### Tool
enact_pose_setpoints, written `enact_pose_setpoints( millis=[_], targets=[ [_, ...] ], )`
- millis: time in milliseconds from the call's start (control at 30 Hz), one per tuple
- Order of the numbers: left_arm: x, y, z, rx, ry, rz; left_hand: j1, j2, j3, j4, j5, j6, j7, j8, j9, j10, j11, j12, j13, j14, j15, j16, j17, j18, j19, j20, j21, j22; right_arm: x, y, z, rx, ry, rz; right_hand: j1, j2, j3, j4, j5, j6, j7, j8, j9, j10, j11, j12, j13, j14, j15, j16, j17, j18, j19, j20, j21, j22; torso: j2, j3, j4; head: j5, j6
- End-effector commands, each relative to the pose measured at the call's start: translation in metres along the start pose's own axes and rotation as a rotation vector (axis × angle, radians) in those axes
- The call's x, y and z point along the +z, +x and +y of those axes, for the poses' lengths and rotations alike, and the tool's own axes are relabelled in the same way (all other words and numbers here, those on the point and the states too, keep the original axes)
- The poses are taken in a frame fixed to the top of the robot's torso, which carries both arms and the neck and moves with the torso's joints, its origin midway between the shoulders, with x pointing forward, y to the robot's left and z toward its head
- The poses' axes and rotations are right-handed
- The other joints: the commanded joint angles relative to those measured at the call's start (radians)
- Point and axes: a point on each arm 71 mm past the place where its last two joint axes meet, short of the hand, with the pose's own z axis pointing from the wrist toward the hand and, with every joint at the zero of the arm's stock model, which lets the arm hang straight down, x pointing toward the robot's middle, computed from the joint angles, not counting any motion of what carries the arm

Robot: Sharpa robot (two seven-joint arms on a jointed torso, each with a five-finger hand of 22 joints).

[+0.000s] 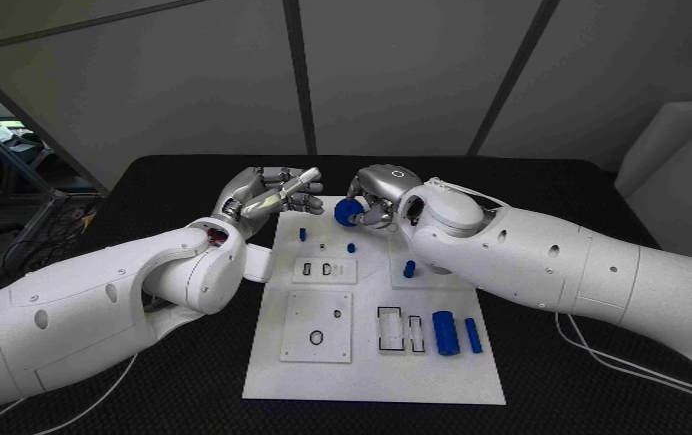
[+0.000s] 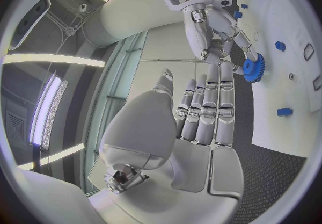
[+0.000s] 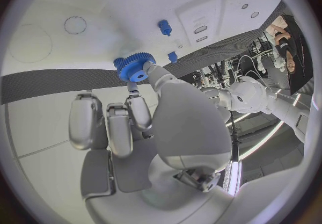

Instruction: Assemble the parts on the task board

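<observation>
Gear [image 1: 346,213] pinched in R hand [image 1: 378,197] fingertips.

the right hand [image 1: 378,198], pinching a blue gear [image 1: 348,213], and the left hand [image 1: 271,193] are crowding the task board [image 1: 372,380]'s far edge; upright blue pegs [image 1: 351,248] are standing mid-board, while its near strip is holding blue cylinders.
</observation>
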Motion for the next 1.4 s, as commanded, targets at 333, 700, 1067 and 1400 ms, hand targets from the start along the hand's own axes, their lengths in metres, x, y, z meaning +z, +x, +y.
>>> enact_pose_setpoints(
  millis=[333, 700, 1067, 1400],
  targets=[
    [0.001, 0.002, -0.001, 0.0, 0.011, 0.004, 0.001, 0.007, -0.001, -0.005, 0.0, 0.001, 0.002, -0.006, 0.0, 0.0, 0.005, -0.004, 0.001, 0.0, 0.005, -0.008, 0.002, -0.013, 0.001, 0.005, 0.006, 0.002, 0.005, 0.008, 0.005, -0.053, -0.007, 0.043, -0.011, -0.001, 0.007, 0.002, -0.003, 0.044, -0.022, 0.002, 0.015, 0.005, -0.001, 0.004, 0.001, 0.089, -0.007, 0.003, 0.193, -0.009, 0.006, 0.0, 0.003, 0.001, -0.001, 0.0006, -0.0007, 0.001, -0.005],
    [0.002, 0.002, -0.001, -0.001, 0.009, 0.006, 0.001, 0.007, -0.001, -0.005, 0.0, 0.001, 0.002, -0.006, 0.0, 0.0, 0.005, -0.004, 0.001, 0.0, 0.005, -0.008, 0.002, -0.013, 0.001, 0.005, 0.006, 0.002, 0.01, 0.012, 0.008, -0.057, -0.013, 0.046, -0.067, -0.039, -0.012, 0.026, -0.011, 0.016, -0.01, -0.027, 0.008, 0.003, 0.01, 0.004, 0.004, 0.089, 0.002, 0.002, 0.191, -0.009, 0.003, 0.008, 0.001, -0.002, -0.001, 0.0004, -0.0001, 0.0, -0.006],
    [0.002, 0.002, -0.001, -0.001, 0.007, 0.007, 0.001, 0.007, -0.001, -0.006, 0.0, 0.002, 0.002, -0.006, 0.0, 0.0, 0.005, -0.004, 0.001, 0.0, 0.005, -0.008, 0.003, -0.013, 0.001, 0.005, 0.006, 0.002, 0.012, 0.015, 0.005, -0.059, 0.004, 0.073, -0.131, -0.057, -0.082, 0.099, -0.043, -0.101, 0.023, -0.093, -0.008, -0.015, 0.043, -0.007, -0.006, 0.092, 0.031, 0.009, 0.21, -0.008, 0.003, 0.035, 0.0, -0.001, -0.001, 0.0012, -0.0016, 0.003, -0.006],
    [0.002, 0.002, -0.001, -0.001, 0.005, 0.007, 0.001, 0.007, -0.001, -0.006, 0.0, 0.002, 0.002, -0.006, 0.0, 0.001, 0.005, -0.004, 0.001, 0.0, 0.005, -0.009, 0.003, -0.013, 0.001, 0.005, 0.006, 0.002, 0.008, 0.012, 0.0, -0.024, 0.001, 0.051, -0.242, -0.036, -0.171, 0.216, 0.084, -0.05, 0.008, -0.075, -0.001, 0.017, 0.031, 0.04, 0.048, 0.097, 0.022, 0.017, 0.233, -0.01, 0.009, 0.028, 0.004, 0.009, -0.002, 0.0019, -0.0016, 0.004, -0.005]
  ],
)
